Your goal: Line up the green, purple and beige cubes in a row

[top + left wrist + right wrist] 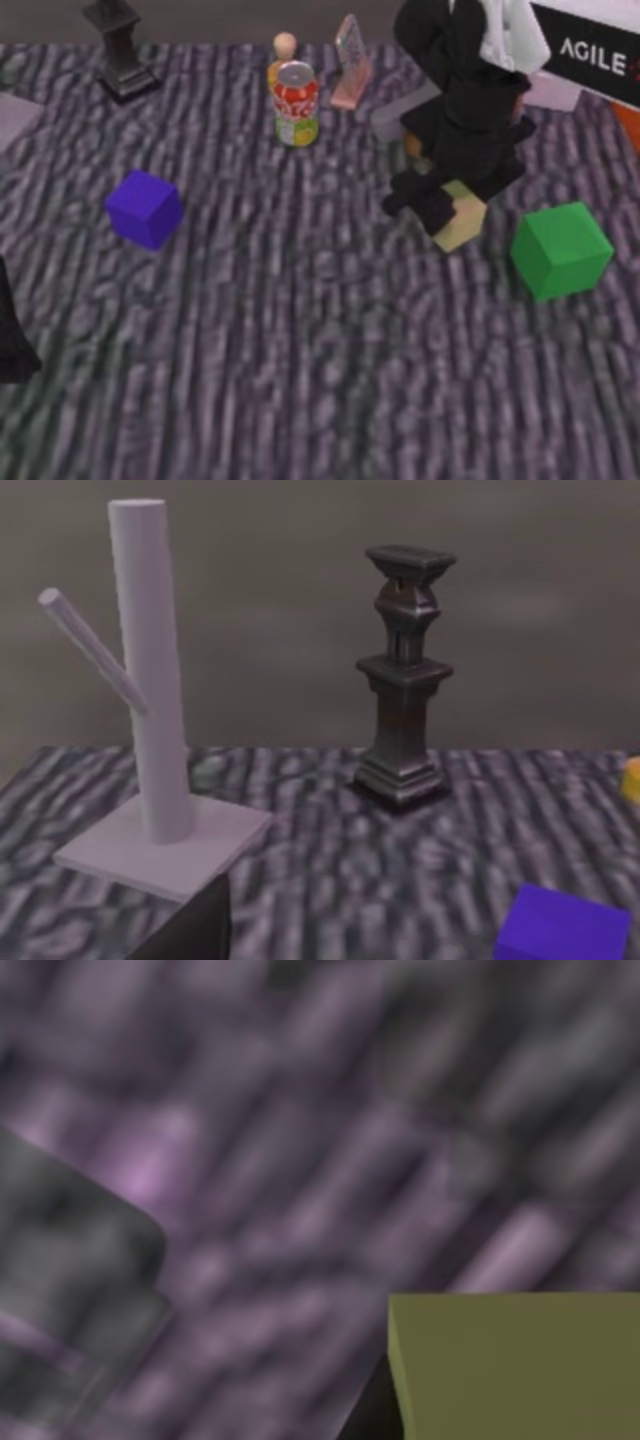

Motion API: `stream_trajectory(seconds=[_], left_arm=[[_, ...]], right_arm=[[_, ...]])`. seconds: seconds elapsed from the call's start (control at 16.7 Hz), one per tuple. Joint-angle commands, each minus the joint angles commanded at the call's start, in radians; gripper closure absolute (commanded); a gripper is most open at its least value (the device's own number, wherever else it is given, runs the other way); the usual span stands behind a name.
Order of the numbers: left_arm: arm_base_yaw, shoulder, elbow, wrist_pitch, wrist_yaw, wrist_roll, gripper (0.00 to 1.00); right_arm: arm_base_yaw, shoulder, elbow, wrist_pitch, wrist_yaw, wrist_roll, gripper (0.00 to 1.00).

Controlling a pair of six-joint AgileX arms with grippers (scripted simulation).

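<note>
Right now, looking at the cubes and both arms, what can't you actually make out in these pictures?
- Right claw, top view: whether it is open or shut on the beige cube; the arm covers it.
- Beige cube, right wrist view: cut off by the edge.
- Purple cube, left wrist view: cut off by the edge.
- Left claw: only a dark piece at the top view's left edge.
- Green cube: seen in the top view only.
</note>
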Motion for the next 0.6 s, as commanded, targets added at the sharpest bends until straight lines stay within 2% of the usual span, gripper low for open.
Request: stream_trajectory(seconds=[0.3, 0.6], left_arm=[[0.0, 0.0, 0.0, 0.0, 0.0, 0.0, 0.0], [0.0, 0.0, 0.0, 0.0, 0.0, 0.0, 0.0]], right_arm=[[0.012, -0.026, -0.038, 0.01, 0.002, 0.073, 1.0], [0.064, -0.139, -0.189, 0.039, 0.01, 0.357, 1.0]])
